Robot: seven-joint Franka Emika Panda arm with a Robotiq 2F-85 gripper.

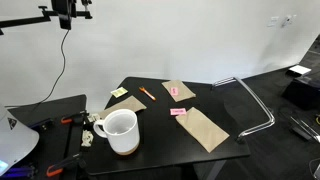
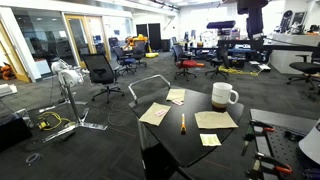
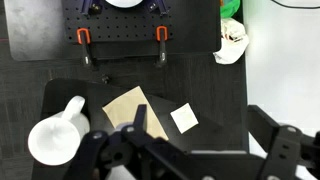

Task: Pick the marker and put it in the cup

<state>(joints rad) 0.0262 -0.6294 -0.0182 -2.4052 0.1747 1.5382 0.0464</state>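
The marker (image 1: 145,93), a thin orange stick, lies on the black table (image 1: 160,140) between a yellow sticky note and a brown paper; it also shows in an exterior view (image 2: 182,123). It does not show in the wrist view. The cup (image 1: 120,130), a white mug with a handle, stands upright near the table's edge and shows in an exterior view (image 2: 224,96) and in the wrist view (image 3: 55,140). My gripper (image 3: 205,130) is open and empty. It hangs high above the table in both exterior views (image 1: 68,12) (image 2: 250,12), far from marker and cup.
Brown papers (image 1: 205,128) (image 1: 178,91), a yellow sticky note (image 1: 119,92) and two small pink objects (image 1: 179,112) lie on the table. Orange clamps (image 3: 83,37) and a crumpled white thing (image 3: 232,42) sit beside the table. A metal chair frame (image 1: 255,105) stands nearby.
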